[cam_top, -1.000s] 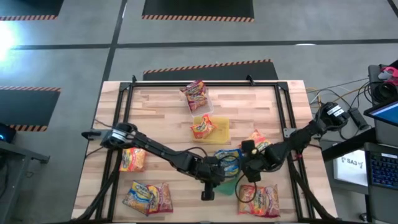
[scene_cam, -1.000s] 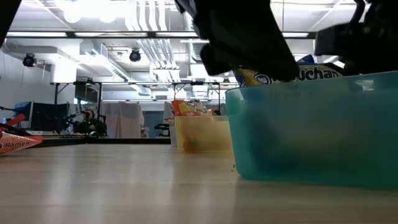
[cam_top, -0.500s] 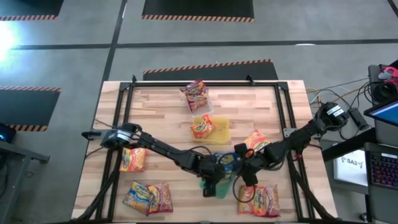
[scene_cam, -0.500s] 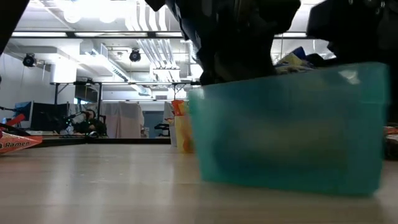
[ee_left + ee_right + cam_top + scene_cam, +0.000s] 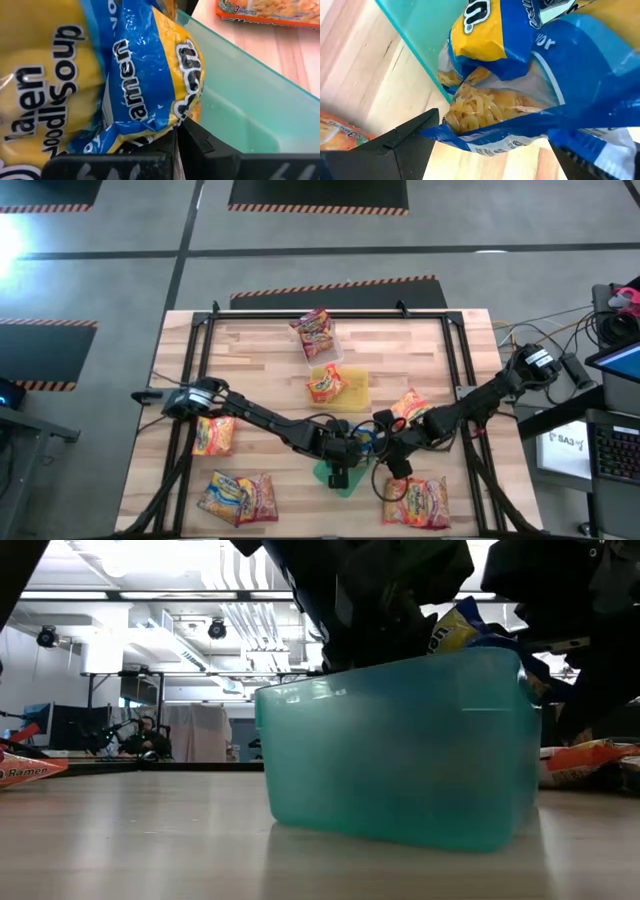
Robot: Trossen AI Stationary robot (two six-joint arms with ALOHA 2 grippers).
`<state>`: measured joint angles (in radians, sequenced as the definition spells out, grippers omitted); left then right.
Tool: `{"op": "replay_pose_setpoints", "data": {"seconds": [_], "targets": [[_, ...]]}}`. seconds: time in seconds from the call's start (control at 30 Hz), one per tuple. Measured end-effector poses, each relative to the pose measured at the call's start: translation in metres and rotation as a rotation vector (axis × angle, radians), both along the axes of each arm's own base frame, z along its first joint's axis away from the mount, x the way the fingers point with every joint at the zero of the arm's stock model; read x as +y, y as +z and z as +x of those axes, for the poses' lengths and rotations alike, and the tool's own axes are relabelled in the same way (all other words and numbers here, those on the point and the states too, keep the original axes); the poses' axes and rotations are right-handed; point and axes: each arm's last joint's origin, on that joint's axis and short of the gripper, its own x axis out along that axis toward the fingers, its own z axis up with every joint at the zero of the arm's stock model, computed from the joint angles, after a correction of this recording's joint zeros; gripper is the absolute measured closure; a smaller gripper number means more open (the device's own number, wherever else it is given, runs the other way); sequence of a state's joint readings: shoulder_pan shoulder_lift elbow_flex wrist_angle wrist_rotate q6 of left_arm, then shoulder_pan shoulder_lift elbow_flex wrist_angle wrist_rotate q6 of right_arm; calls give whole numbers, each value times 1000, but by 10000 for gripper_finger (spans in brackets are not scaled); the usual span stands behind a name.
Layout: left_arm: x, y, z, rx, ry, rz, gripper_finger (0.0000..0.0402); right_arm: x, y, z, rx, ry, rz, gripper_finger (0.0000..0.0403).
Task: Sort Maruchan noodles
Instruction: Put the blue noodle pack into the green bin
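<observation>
the left pincer (image 5: 340,477) is sitting clenched at the translucent teal plastic tray (image 5: 400,760) near the tabletop's (image 5: 260,360) front edge, its dark fingers (image 5: 200,142) pressing against a crinkly blue-and-yellow packet (image 5: 100,80). the right pincer (image 5: 396,464) is standing spread wide around another glossy blue packet (image 5: 530,100), clear-windowed with wavy noodles showing, at the tray's rim. flat orange and red packets (image 5: 236,496) are lying scattered toward the front corners.

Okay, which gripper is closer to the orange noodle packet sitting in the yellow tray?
Left, narrowly. The left gripper, shut, is at the green tray, on the near side of the orange packet in the yellow tray. The right gripper, open, sits farther to the right.
</observation>
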<state>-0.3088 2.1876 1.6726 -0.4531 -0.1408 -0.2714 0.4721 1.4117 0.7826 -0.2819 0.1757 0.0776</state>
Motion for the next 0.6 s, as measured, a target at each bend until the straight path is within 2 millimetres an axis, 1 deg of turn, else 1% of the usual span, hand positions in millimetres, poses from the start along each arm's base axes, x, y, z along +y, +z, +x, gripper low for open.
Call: {"op": "replay_pose_setpoints", "data": {"seconds": [0.1, 0.27, 0.37, 0.5, 0.6], "targets": [[-2, 9, -3, -8, -17, -17, 402, -1, -2, -3, 40, -17, -2, 62], [-10, 44, -13, -87, -50, -13, 402, -6, -5, -12, 137, -87, -18, 62], [-12, 56, -19, -110, -41, 15, 402, -8, -2, -16, 166, -127, -16, 62], [-11, 71, -32, -102, 33, 114, 402, -11, 7, -22, 176, -171, 3, 62], [-12, 74, -53, -9, 157, 206, 402, -14, 15, -29, 184, -192, 10, 62]]}}
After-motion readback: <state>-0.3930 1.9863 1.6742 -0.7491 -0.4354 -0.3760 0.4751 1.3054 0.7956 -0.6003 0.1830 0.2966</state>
